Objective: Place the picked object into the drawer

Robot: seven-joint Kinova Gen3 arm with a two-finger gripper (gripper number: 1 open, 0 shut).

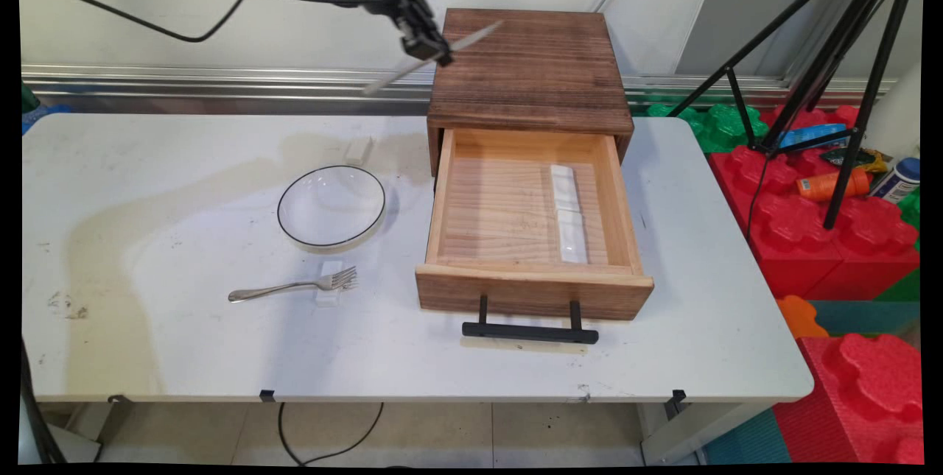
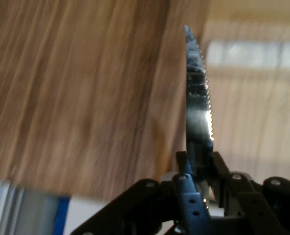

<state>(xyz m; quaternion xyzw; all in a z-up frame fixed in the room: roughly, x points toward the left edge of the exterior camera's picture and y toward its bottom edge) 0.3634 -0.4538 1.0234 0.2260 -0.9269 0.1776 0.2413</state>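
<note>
High at the back of the main view, my gripper is shut on a metal knife. The knife lies slanted, its handle pointing down-left and its blade up-right over the dark wooden cabinet top. In the hand view the serrated blade stands up between my fingers, with the blurred cabinet top to its left and the open drawer to its right. The drawer is pulled out toward the near side and holds a white two-part rest along its right side.
A white bowl with a dark rim sits left of the drawer. A metal fork lies nearer, its tines on a small white rest. Another white block lies behind the bowl. A black tripod and red foam blocks stand right of the table.
</note>
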